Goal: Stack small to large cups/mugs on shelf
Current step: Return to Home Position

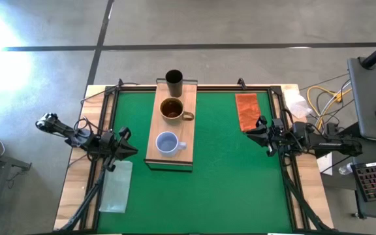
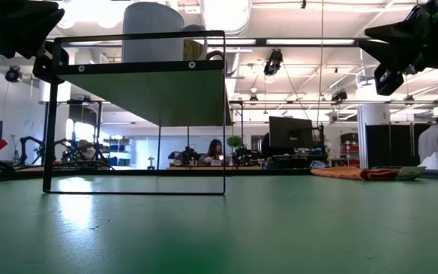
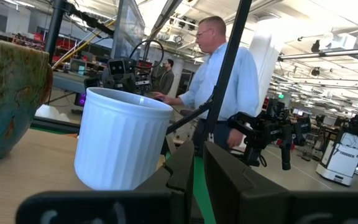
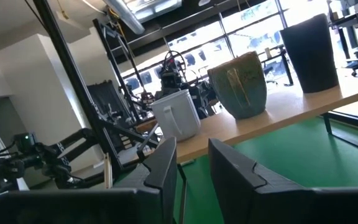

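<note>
Pale mug [image 1: 167,143] sits at the shelf's [image 1: 175,160] 6 o'clock end, brown mug [image 1: 172,109] mid-board, black cup [image 1: 173,79] at 12. Your left tool [image 1: 130,142] at 9 and right tool [image 1: 256,128] at 3 are nearly shut.

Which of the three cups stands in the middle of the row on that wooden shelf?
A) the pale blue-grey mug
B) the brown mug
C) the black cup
B: seen from above, the brown mug stands between the black cup and the pale mug on the shelf.
</note>
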### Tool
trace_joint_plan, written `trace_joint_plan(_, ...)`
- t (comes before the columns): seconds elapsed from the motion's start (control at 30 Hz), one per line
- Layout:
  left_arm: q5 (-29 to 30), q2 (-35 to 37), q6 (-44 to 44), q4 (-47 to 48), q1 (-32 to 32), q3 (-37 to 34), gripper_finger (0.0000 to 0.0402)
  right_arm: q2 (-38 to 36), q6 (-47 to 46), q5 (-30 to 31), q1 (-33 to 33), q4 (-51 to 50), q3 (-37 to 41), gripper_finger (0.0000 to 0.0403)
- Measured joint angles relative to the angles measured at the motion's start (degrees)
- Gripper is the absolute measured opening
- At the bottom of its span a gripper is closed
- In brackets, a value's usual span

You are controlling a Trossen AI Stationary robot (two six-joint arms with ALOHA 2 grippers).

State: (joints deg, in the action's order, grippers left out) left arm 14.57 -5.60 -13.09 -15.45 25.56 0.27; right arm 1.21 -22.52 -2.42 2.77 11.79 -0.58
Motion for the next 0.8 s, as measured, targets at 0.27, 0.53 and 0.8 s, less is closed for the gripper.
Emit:
trace_joint_plan(0.27,0.00,0.00,-0.01,0.00,0.00,0.00,0.0022,0.00,0.00,0.00,0.00,0.00,0.00,0.0077)
trace_joint_plan(0.53,0.00,0.00,-0.01,-0.01,0.00,0.00,0.0022,0.00,0.00,-0.01,0.01,-0.01,0.00,0.0079)
trace_joint_plan(0.8,0.00,0.00,0.00,-0.01,0.00,0.00,0.0022,0.00,0.00,0.00,0.02,0.00,0.00,0.0081)
